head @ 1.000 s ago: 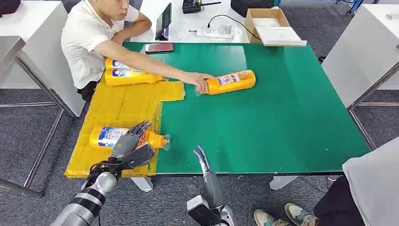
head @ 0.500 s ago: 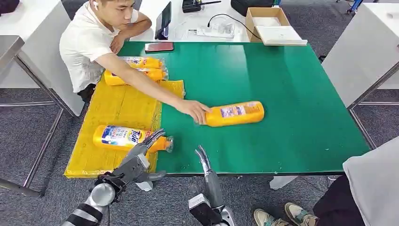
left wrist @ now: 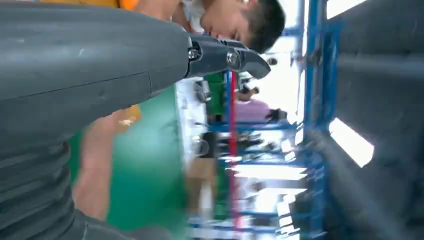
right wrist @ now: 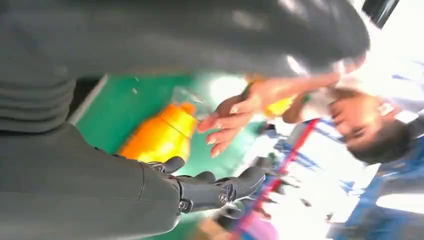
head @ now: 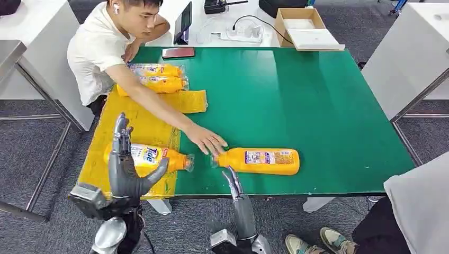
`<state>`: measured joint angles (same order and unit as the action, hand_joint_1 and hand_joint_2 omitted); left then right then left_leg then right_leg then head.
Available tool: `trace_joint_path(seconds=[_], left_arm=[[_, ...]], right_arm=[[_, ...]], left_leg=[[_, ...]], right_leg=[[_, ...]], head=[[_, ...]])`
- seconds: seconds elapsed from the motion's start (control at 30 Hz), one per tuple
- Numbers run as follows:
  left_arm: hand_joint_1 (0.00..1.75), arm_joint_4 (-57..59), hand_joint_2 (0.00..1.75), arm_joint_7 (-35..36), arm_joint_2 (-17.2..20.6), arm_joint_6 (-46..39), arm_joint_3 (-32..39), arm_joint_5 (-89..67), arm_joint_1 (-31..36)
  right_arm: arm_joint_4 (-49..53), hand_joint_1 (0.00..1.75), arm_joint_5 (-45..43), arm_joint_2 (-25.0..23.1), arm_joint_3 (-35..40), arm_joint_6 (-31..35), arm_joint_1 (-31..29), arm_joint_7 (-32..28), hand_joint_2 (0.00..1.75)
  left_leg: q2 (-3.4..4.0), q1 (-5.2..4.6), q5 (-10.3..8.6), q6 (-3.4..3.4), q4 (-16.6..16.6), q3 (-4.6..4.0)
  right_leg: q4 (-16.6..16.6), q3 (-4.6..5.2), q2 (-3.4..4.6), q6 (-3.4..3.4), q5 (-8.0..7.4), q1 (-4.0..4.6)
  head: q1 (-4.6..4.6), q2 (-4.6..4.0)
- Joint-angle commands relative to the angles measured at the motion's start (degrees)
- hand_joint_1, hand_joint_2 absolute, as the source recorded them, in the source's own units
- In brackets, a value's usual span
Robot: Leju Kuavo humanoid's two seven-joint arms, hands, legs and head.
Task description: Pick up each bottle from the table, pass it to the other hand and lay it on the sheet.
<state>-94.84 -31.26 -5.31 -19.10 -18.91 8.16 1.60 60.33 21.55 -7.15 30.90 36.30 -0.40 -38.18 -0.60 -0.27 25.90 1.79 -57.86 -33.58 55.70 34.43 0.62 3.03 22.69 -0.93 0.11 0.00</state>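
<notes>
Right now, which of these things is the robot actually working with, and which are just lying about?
Part of the job:
bottle on the green table
bottle on the yellow sheet
two bottles at the sheet's far end
yellow sheet
left hand
right hand

Just lying about:
phone
cardboard box
power strip

Low centre of the frame, a bottle [head: 259, 161] lies on the table [head: 328, 111]; left, another bottle [head: 151, 157] on the sheet [head: 137, 124]; upper left, two bottles [head: 156, 77].

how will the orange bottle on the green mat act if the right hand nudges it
The orange bottle lies on its side on the smooth green mat, so it may roll or slide rather than tip. Its body looks like rigid plastic, probably stiff. The right hand is open just below it.
</notes>
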Motion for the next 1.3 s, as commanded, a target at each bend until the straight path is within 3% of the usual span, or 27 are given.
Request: trace_joint_path(seconds=[0.03, 0.27, 0.53, 0.67, 0.9, 1.23, 1.3], left_arm=[[0.00, -13.3, 1.75, -0.6, 0.1, 1.2, 2.7, 3.8, -7.1], [0.00, -10.9, 1.75, -1.4, 0.4, 3.7, 3.2, 3.1, -7.3], [0.00, -10.8, 1.75, -0.5, 0.6, 4.2, 2.5, 1.6, -7.9], [0.00, -11.3, 1.75, -1.1, -0.6, 4.1, 3.7, 3.5, -8.2], [0.00, -11.0, 1.75, -0.6, -0.9, 4.4, 3.0, 6.0, -5.6], [0.00, -10.1, 1.75, 0.1, -0.5, 4.8, 1.8, 6.5, -4.1], [0.00, -9.6, 1.75, 0.6, -0.3, 5.3, 1.4, 6.7, -3.8]], right_arm=[[9.1, 0.00, 34.2, 5.3, -29.8, 3.7, 0.4, 5.1, 1.75], [-5.3, 0.00, 39.9, 10.5, -34.4, 3.7, -9.9, 11.9, 1.75], [-10.5, 0.00, 41.3, 10.7, -31.9, 3.7, -12.5, 16.3, 1.75], [-17.7, 0.00, 36.7, 11.8, -28.9, 2.8, -15.3, 17.3, 1.75], [-30.1, 0.00, 31.6, 8.6, -26.1, 1.3, -22.3, 12.7, 1.75], [-34.0, 0.00, 34.7, 7.3, -20.9, -0.1, -25.4, 15.6, 1.75], [-35.7, 0.00, 35.8, 7.8, -19.7, -3.0, -26.4, 18.5, 1.75]], left_leg=[[-0.02, -0.02, 0.05, -0.06, 0.0, 0.07], [0.05, -0.11, -0.01, -0.03, 0.0, 0.09], [0.12, -0.01, 0.06, -0.12, 0.1, 0.26], [0.15, 0.01, 0.04, -0.06, 0.0, 0.21], [0.25, 0.05, 0.06, -0.10, 0.0, 0.20], [0.08, 0.03, 0.03, -0.09, 0.0, 0.17], [0.02, 0.00, -0.01, -0.03, 0.0, 0.09]], right_leg=[[0.0, -0.08, -0.10, -0.07, 0.08, 0.00], [-0.1, -0.14, 0.03, -0.04, -0.03, -0.09], [-0.1, -0.27, 0.04, -0.09, -0.01, 0.04], [-0.1, -0.21, 0.09, -0.03, -0.04, 0.04], [-0.1, -0.23, 0.17, -0.09, -0.06, 0.07], [0.0, -0.18, 0.01, -0.07, 0.00, 0.05], [0.0, -0.11, -0.01, -0.01, -0.04, 0.01]], head=[[0.00, -0.02], [0.00, -0.02], [-0.02, -0.02], [-0.02, 0.00], [0.02, 0.00], [-0.02, 0.00], [0.00, -0.02]])
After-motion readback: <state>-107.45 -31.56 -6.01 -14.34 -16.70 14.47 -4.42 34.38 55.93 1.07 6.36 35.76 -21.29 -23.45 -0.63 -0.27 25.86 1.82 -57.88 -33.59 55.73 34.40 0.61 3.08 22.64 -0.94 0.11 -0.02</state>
